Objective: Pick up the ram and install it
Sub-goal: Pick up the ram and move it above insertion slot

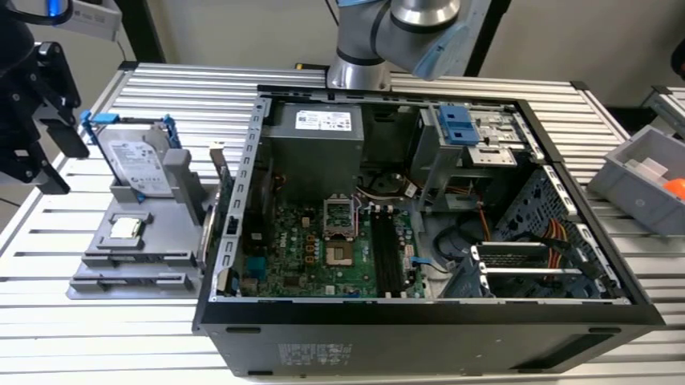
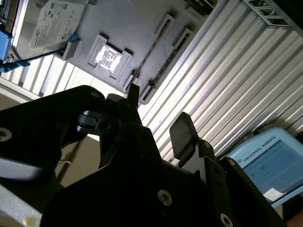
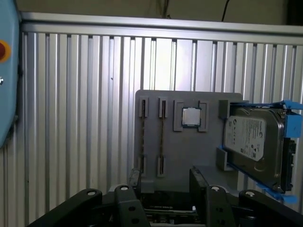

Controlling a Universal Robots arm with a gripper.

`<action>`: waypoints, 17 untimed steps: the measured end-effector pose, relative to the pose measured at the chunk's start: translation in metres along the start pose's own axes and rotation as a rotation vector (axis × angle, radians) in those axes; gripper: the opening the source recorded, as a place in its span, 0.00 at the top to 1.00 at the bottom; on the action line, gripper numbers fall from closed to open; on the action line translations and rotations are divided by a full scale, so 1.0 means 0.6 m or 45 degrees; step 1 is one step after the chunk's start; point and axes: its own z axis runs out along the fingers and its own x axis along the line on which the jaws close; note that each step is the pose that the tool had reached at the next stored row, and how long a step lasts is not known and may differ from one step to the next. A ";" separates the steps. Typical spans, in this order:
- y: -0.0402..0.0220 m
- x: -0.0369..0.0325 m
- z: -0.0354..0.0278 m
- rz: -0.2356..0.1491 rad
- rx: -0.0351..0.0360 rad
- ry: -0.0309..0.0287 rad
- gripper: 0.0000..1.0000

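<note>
PC case (image 1: 428,341), HDD (image 1: 139,164) (on grey jig (image 1: 128,277))

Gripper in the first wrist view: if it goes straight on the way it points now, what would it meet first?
Probably the ram, standing edge-on in the grey holder, roughly in line with the open gripper; depth is unclear.

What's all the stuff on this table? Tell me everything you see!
computer case: one, black, open, mid-table.
motherboard: one, green, inside the case.
holder: one, grey, at the exterior view's left of the case.
hard drive: one, silver in a blue frame, on the holder.
processor chip: one, silver, on the holder.
ram: one clear, dark edge-on, in a holder slot.
bin: one, grey, at the exterior view's right.
table: one, silver, ribbed.
arm: one, grey and light blue, beyond the case.
tool: one, black, open, empty, near the holder.
</note>
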 end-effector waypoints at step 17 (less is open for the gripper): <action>0.000 0.000 0.010 0.000 0.0001 0.0015 0.00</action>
